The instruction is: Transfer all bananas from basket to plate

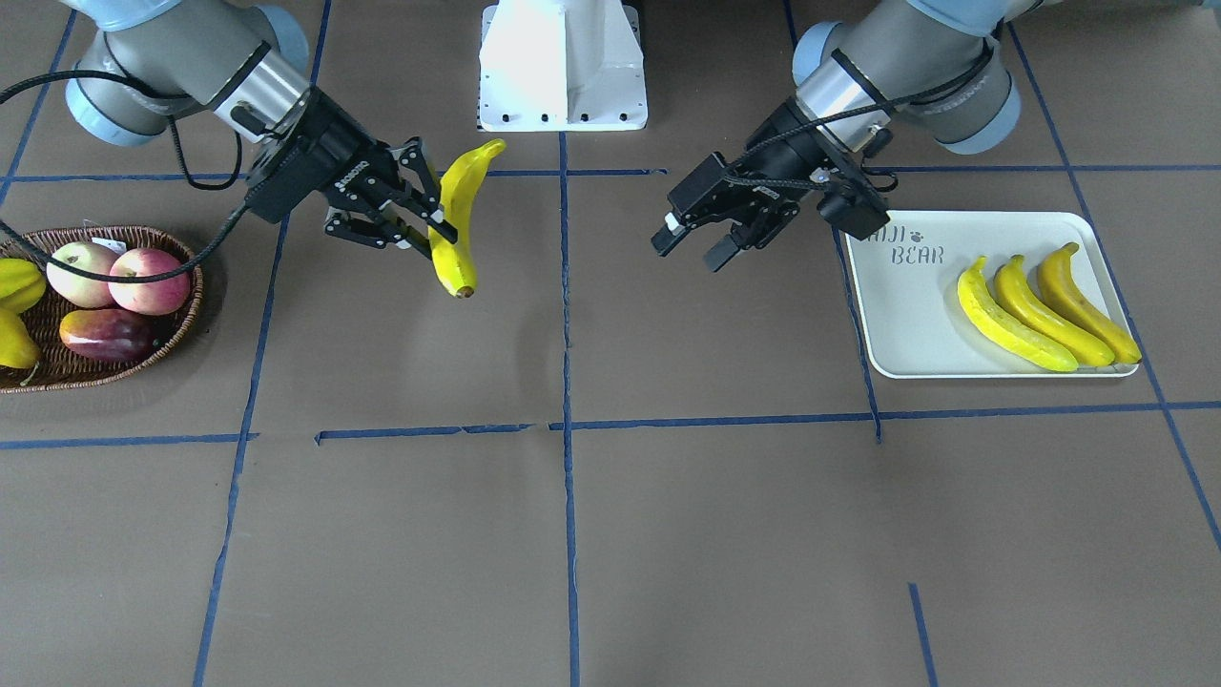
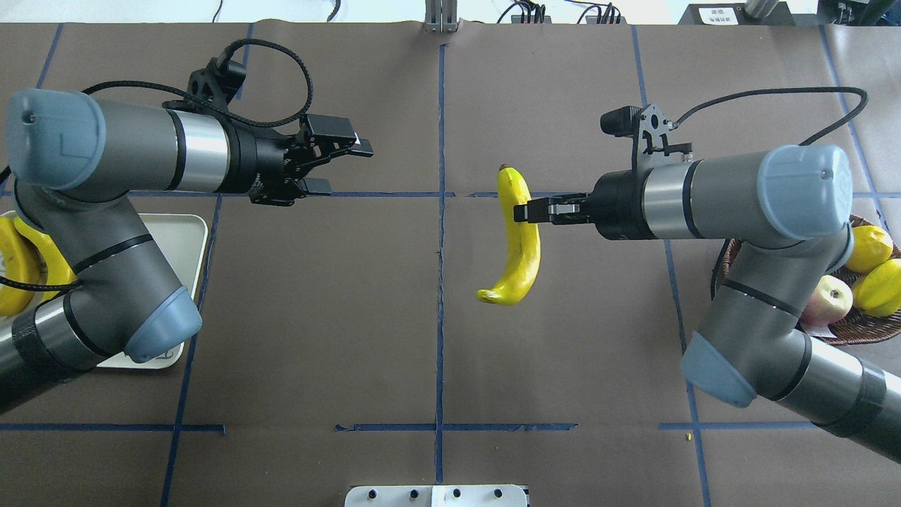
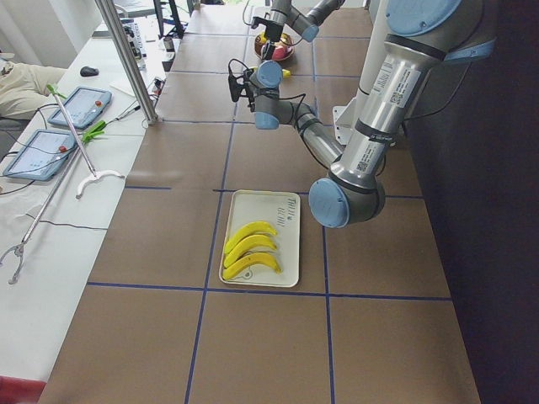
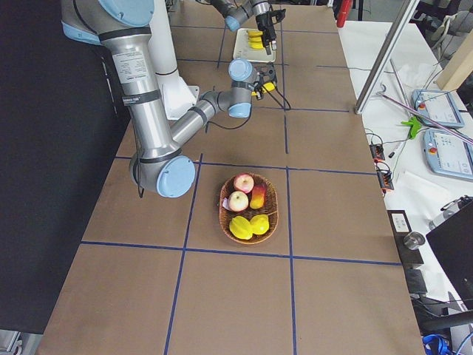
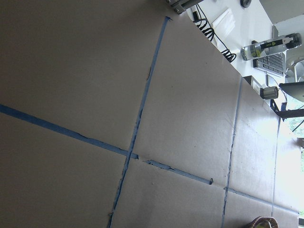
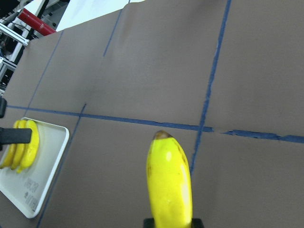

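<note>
A yellow banana [image 1: 456, 224] hangs above the table's middle, right of the centre line in the overhead view, with my right gripper [image 1: 434, 229] shut on its midsection. It also fills the bottom of the right wrist view as the banana [image 6: 168, 185]. My left gripper [image 1: 692, 250] hovers open and holds nothing, between the table's middle and the plate [image 1: 897, 315]. Three bananas [image 1: 1040, 305] lie side by side on the plate. The wicker basket [image 1: 181, 315] sits at the robot's right end of the table, and I see no banana in it.
In the basket lie two apples [image 1: 119, 277], a dark red mango [image 1: 110, 334] and yellow-green starfruit [image 1: 14, 286]. The white robot base [image 1: 563, 67] stands at the table's back edge. Blue tape lines grid the brown tabletop. A side bench with tablets [image 3: 59, 126] flanks the table.
</note>
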Motion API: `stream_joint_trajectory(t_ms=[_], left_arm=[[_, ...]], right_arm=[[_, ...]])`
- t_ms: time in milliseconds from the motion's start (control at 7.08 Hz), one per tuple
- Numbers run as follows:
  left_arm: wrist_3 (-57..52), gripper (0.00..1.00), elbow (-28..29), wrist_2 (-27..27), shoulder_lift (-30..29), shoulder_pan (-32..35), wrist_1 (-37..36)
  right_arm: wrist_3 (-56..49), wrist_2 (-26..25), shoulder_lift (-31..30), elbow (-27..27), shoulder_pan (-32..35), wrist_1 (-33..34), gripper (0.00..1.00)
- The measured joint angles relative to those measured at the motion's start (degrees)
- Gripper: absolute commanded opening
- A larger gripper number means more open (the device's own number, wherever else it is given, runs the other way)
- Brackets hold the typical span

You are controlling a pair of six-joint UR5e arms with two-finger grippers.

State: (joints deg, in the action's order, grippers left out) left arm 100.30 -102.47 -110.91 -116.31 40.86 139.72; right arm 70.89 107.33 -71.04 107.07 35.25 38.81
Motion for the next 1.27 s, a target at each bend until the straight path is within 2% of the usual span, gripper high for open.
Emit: stream_joint_trajectory(t_ms=[141, 424, 848, 1272], left_arm=[[0.12, 0.99, 0.10, 0.41, -1.10, -0.63, -0.03], [0.23, 0.99, 0.48, 1.61, -3.00, -1.85, -0.49], [0.08, 0.98, 0.63, 5.81, -3.56, -5.37, -0.49], [-0.07, 0.90, 0.99, 6.98, -3.42, -7.60, -0.20]], right_arm=[[1.38, -4.91, 1.21, -0.16, -3.84, -1.89, 0.00], [2.17, -10.86, 3.40, -0.56, -8.90, -2.93, 0.00], [2.29, -13.27, 5.23, -1.24, -11.05, -2.97, 0.00], [2.32, -13.48, 5.93, -1.37, -11.16, -2.87, 0.00]])
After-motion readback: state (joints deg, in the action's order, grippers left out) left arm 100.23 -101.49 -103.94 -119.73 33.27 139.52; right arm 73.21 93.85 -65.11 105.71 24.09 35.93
